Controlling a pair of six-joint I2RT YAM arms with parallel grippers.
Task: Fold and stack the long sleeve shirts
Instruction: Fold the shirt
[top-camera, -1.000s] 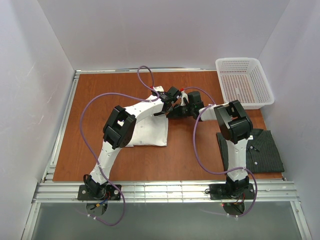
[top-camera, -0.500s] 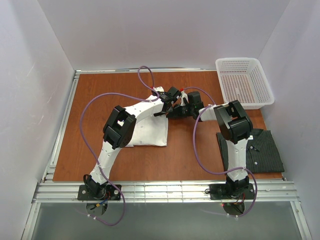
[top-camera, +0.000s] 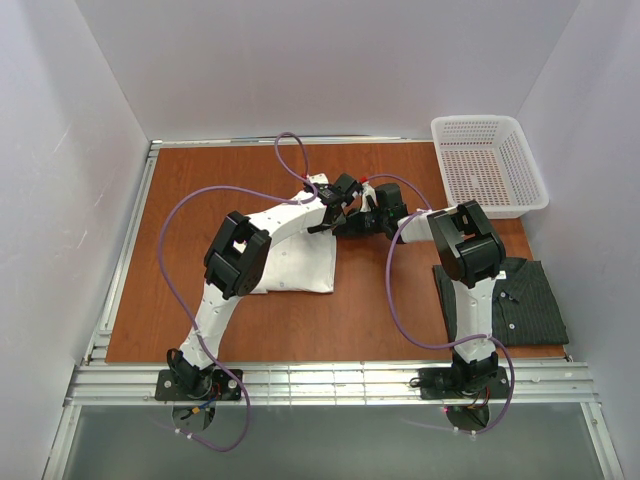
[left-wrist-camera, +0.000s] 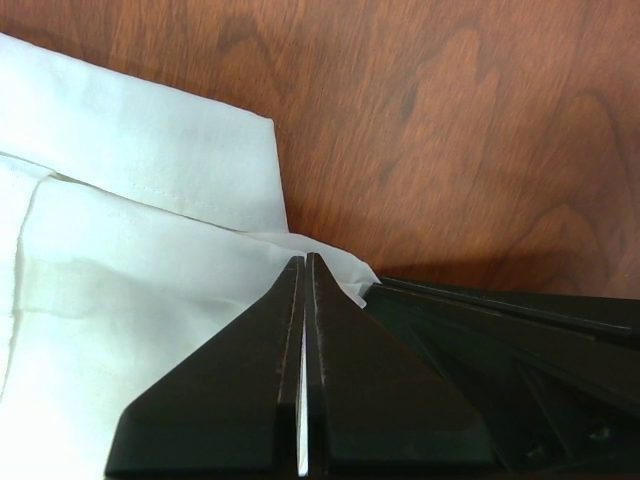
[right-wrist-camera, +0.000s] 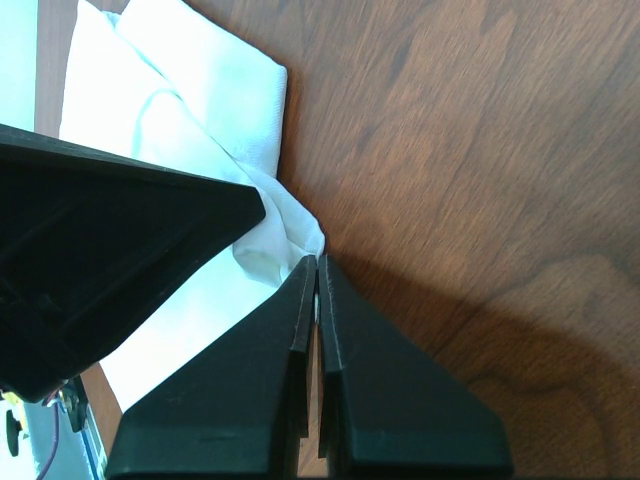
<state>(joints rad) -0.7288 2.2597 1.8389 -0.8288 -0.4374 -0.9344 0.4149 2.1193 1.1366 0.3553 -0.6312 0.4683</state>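
Observation:
The white long sleeve shirt (top-camera: 298, 264) lies folded on the wooden table, left of centre. Both grippers meet at its far right corner. My left gripper (top-camera: 328, 226) is shut on the edge of the white cloth (left-wrist-camera: 120, 300), and a thin white sliver shows between its jaws (left-wrist-camera: 304, 260). My right gripper (top-camera: 346, 228) is shut on the puckered corner tip of the same shirt (right-wrist-camera: 200, 90), its tips (right-wrist-camera: 316, 262) pinching the cloth just above the wood. The dark striped long sleeve shirt (top-camera: 525, 305) lies folded at the near right, partly under the right arm.
A white mesh basket (top-camera: 490, 165) stands at the far right corner of the table. Purple cables loop over both arms. White walls close in the table on three sides. The two grippers' fingers sit almost against each other.
My left gripper has shut on the white shirt's edge; one second ago its jaws stood partly open. Both arms have barely shifted.

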